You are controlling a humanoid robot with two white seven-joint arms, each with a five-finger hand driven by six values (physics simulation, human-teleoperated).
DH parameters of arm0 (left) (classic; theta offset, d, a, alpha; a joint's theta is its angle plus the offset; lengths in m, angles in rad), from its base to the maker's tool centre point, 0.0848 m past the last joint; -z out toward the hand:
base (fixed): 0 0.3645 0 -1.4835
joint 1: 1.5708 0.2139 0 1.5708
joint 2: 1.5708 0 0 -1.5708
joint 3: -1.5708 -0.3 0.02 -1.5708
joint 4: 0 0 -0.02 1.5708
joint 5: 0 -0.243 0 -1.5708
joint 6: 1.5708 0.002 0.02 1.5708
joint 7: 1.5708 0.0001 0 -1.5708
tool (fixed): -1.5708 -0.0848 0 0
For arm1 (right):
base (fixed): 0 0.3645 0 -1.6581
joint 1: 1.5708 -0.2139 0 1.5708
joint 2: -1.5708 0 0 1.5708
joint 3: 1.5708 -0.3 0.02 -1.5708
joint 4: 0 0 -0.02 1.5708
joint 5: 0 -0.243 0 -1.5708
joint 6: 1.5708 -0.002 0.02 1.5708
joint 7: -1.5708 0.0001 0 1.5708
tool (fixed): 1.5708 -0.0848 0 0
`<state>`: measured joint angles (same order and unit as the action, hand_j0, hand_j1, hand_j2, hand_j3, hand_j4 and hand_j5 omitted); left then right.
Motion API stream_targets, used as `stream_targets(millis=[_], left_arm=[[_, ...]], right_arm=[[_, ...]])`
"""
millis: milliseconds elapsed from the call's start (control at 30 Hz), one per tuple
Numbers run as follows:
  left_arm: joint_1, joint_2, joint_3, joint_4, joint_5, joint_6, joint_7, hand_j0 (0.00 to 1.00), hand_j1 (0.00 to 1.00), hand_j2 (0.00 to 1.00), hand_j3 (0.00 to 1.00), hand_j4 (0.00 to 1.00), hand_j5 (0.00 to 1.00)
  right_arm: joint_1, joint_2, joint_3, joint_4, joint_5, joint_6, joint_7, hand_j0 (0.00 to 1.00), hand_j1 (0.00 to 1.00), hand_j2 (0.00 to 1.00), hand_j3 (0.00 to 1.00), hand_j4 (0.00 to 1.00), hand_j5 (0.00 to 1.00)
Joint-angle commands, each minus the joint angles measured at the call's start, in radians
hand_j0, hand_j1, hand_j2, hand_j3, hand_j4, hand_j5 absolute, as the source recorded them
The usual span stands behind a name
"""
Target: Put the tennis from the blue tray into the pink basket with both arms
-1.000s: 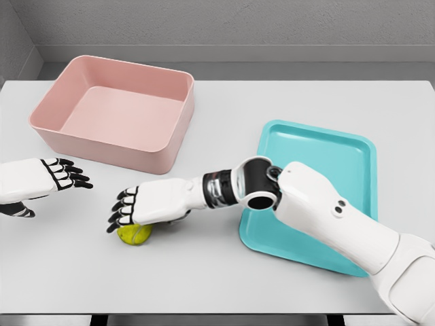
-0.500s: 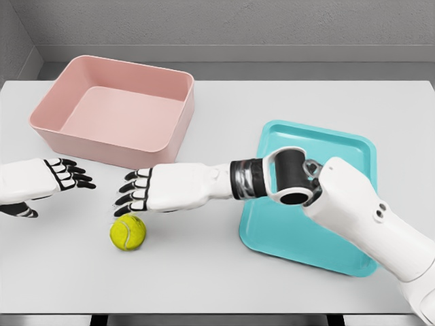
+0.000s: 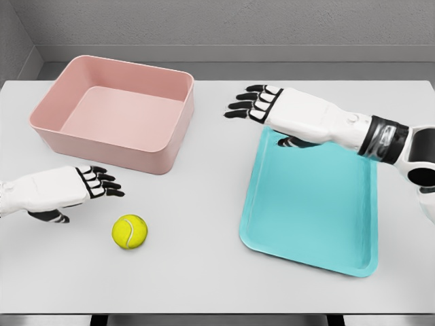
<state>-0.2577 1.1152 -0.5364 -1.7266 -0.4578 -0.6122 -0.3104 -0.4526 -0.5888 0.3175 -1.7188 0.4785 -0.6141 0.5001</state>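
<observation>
Head view: unmarked tennis ball (image 3: 129, 231) on table (image 3: 204, 272), left hand (image 3: 64, 191) and right hand (image 3: 285, 112) spread, empty.

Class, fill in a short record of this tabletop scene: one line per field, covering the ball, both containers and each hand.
ball: yellow tennis ball lying on the white table, outside both containers
tray: blue tray, nothing in it
basket: pink basket at far left, nothing in it
left hand: left hand open, just left of the ball, not touching it
right hand: right hand open, above the tray's far edge, holding nothing
task state: ball not yet in the basket
</observation>
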Motion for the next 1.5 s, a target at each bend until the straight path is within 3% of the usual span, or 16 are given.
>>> stream_targets(millis=[0,100,167,333,600,733,800,867,1133,1467], left_arm=[[0.000,-0.037,-0.011,-0.014,-0.030,0.001,-0.003,1.00,1.00,1.00,1.00,1.00,1.00],[0.000,-0.048,-0.017,-0.016,-0.041,0.001,-0.006,1.00,1.00,1.00,1.00,1.00,1.00],[0.001,-0.058,-0.017,-0.016,-0.051,0.001,-0.006,1.00,1.00,1.00,1.00,1.00,1.00],[0.002,-0.068,-0.031,-0.025,-0.061,0.001,-0.006,1.00,1.00,1.00,1.00,1.00,1.00],[-0.014,-0.068,-0.037,-0.050,-0.056,0.001,-0.006,1.00,1.00,1.00,1.00,1.00,1.00],[-0.014,-0.071,-0.037,-0.068,-0.056,0.001,-0.006,1.00,1.00,1.00,1.00,1.00,1.00],[-0.012,-0.071,-0.039,-0.071,-0.055,0.001,-0.006,1.00,1.00,1.00,1.00,1.00,1.00],[-0.012,-0.071,-0.039,-0.073,-0.053,0.001,-0.006,1.00,1.00,1.00,1.00,1.00,1.00],[-0.014,-0.123,-0.054,-0.073,-0.058,0.001,-0.006,1.00,1.00,1.00,1.00,1.00,1.00],[-0.002,-0.117,-0.062,-0.067,-0.076,0.001,-0.006,1.00,1.00,1.00,1.00,1.00,1.00]], right_arm=[[0.015,-0.039,-0.127,0.002,-0.073,0.003,-0.002,1.00,1.00,1.00,1.00,1.00,1.00],[0.129,-0.040,-0.276,0.008,-0.124,0.003,0.000,1.00,1.00,1.00,1.00,1.00,1.00],[0.166,-0.069,-0.325,0.018,-0.141,0.003,0.000,1.00,1.00,1.00,1.00,1.00,1.00],[0.206,-0.085,-0.377,0.064,-0.172,0.003,0.000,1.00,1.00,1.00,1.00,1.00,1.00],[0.284,-0.036,-0.367,0.093,-0.162,0.003,0.001,1.00,1.00,1.00,1.00,1.00,1.00],[0.325,-0.005,-0.434,0.090,-0.166,0.003,0.006,1.00,1.00,1.00,1.00,1.00,1.00],[0.327,0.001,-0.436,0.096,-0.170,0.003,0.006,1.00,1.00,1.00,1.00,1.00,1.00],[0.331,0.087,-0.469,0.094,-0.170,0.003,0.008,1.00,1.00,1.00,1.00,1.00,1.00],[0.342,0.086,-0.469,0.085,-0.167,0.003,0.009,1.00,1.00,1.00,1.00,1.00,1.00],[0.350,0.083,-0.472,0.084,-0.167,0.003,0.009,1.00,1.00,1.00,1.00,1.00,1.00]])
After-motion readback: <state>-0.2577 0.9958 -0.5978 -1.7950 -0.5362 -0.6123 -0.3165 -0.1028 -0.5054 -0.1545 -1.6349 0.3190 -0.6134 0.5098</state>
